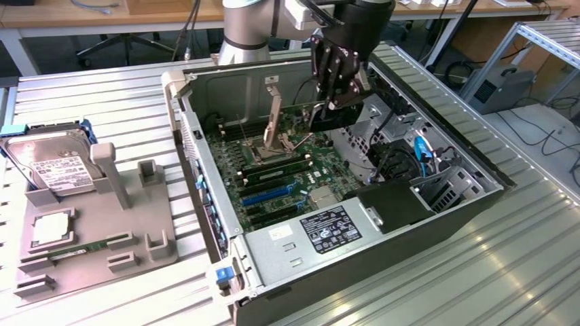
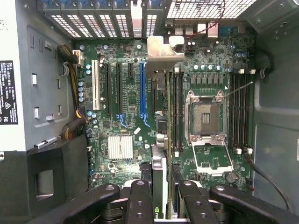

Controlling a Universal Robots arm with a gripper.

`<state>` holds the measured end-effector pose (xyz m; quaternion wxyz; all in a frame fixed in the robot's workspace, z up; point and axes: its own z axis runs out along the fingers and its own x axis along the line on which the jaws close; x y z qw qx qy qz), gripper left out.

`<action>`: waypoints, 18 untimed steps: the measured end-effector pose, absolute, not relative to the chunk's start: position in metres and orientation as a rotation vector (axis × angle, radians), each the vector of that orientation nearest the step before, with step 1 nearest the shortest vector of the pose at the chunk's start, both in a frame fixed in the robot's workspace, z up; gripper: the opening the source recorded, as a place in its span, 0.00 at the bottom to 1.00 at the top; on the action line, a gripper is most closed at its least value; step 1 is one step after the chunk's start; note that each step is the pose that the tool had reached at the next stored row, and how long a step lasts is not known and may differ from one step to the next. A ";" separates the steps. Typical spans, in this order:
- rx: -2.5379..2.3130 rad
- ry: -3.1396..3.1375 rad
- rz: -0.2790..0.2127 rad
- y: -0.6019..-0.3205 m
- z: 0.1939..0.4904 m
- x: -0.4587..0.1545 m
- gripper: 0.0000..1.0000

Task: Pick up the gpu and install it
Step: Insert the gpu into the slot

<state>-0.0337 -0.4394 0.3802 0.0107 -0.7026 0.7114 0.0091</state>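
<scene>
The hand [image 2: 161, 198] is part-closed, pinching the gpu [image 2: 160, 154], which hangs edge-on below it. Beyond the card lies the motherboard [image 2: 131, 107], its blue slot [image 2: 142, 88] just beside the card, within the open computer case [image 1: 453, 231].

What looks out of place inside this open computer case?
Nothing looks spilled or damaged. The silver processor socket on the green motherboard stands open and empty, its metal cover flipped up. The fingers grip the gpu card.

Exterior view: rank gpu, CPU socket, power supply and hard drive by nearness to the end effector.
1. gpu, gripped by the end effector.
2. CPU socket, on the motherboard.
3. power supply, nearer the camera.
4. hard drive, exterior view's far left.
</scene>
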 end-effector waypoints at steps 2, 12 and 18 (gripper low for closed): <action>-2.192 2.220 0.028 -0.440 0.379 -0.034 0.27; -2.192 2.220 0.028 -0.442 0.376 -0.034 0.27; -2.192 2.220 0.028 -0.442 0.374 -0.034 0.27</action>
